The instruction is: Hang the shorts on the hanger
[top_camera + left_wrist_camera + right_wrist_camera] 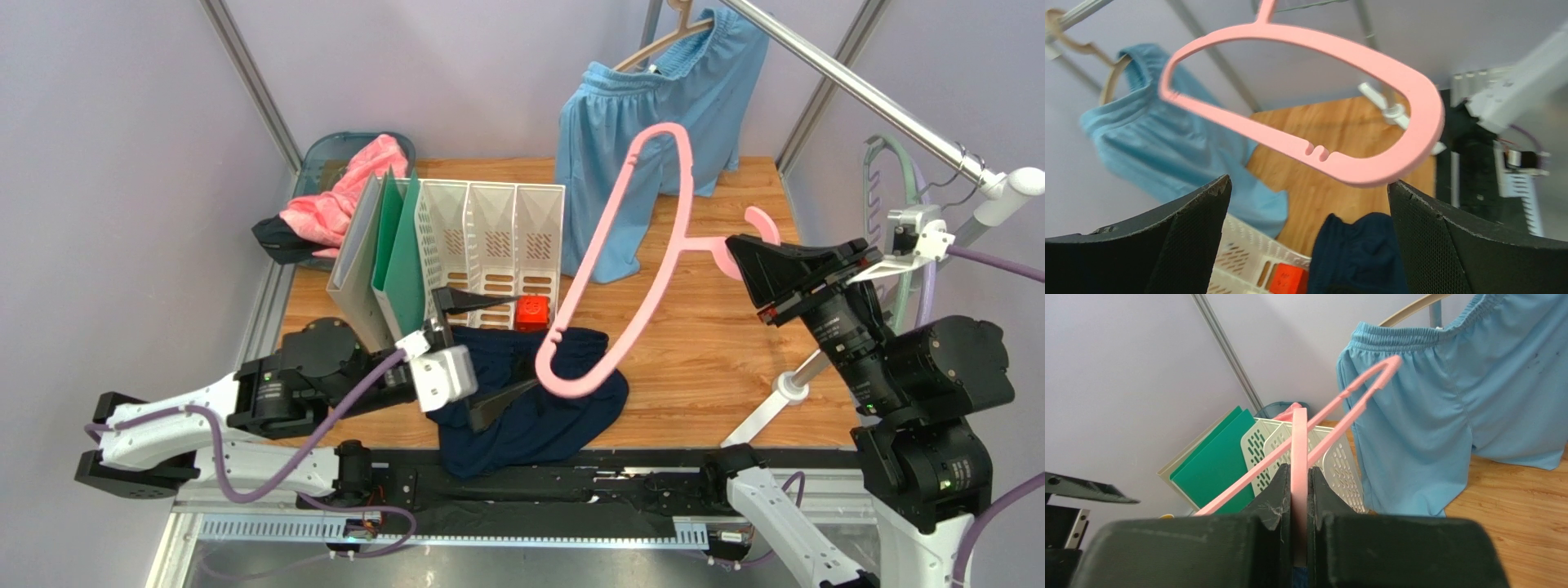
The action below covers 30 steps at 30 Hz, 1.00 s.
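So the right pincer (1298,484) was clamped tight on the pink hanger (1422,116), gripping the hook itself. The hanger was up in the air and tilted steeply. One rounded end sat high near the back, and the other dipped down toward the front of the tabletop (724,355).

The navy shorts (540,423) were lying in a crumpled heap at the near edge of the tabletop, with a bit of fabric spilling over onto the black rail in front. From above, the hanger's low end lined up right over the shorts. I honestly couldn't tell if it was touching them or just hanging above.

The left pincer (1308,184) was spread wide with nothing in it, held high over the left part of the shorts. In its own camera the hanger's loop floated above the gap between the two fingers.

Other stuff around: a white file rack (491,239) with green folders (399,263) leaning on its left side, just behind the shorts. A pink cloth (344,196) was in the far left corner. Light blue shorts (638,123) hung on a wooden hanger (650,49) at the back.
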Each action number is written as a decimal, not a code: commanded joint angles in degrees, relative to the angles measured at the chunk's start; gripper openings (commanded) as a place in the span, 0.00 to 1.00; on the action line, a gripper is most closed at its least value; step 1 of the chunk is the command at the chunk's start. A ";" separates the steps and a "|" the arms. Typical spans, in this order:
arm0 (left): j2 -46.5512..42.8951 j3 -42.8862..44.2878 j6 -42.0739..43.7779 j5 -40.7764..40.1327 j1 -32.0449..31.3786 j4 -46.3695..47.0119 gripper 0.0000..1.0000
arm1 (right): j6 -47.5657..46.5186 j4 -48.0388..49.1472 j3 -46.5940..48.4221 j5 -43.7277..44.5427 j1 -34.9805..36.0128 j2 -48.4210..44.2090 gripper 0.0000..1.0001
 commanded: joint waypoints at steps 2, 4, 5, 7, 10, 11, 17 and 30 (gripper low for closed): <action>0.20 -3.95 -4.87 21.61 -0.49 -9.18 0.99 | -3.20 2.11 -2.53 -2.79 -0.32 2.12 0.00; -1.10 -5.71 -4.80 20.74 -0.41 -9.28 0.99 | -3.02 5.26 -2.10 -6.38 -0.33 3.00 0.00; -2.07 -7.37 -4.10 20.57 -0.41 -9.19 0.99 | -3.11 5.63 -1.74 -7.53 -0.24 3.26 0.00; -5.05 -8.26 -3.39 20.04 -0.41 -9.19 0.99 | -5.30 6.51 -0.87 -12.09 -0.32 4.14 0.00; -5.69 -4.77 -2.25 17.31 0.29 -12.77 0.99 | -9.87 5.29 -0.07 -22.81 -0.33 5.46 0.00; -4.99 0.64 -0.94 21.23 3.95 -16.27 0.99 | -14.84 1.11 0.36 -31.71 -0.15 6.51 0.00; 0.98 13.96 5.92 27.42 13.64 -26.99 0.99 | -39.00 -19.98 3.79 -43.22 0.20 10.91 0.00; 15.58 20.48 11.91 31.90 19.37 -45.04 0.97 | -56.29 -37.52 11.71 -29.98 23.03 20.32 0.00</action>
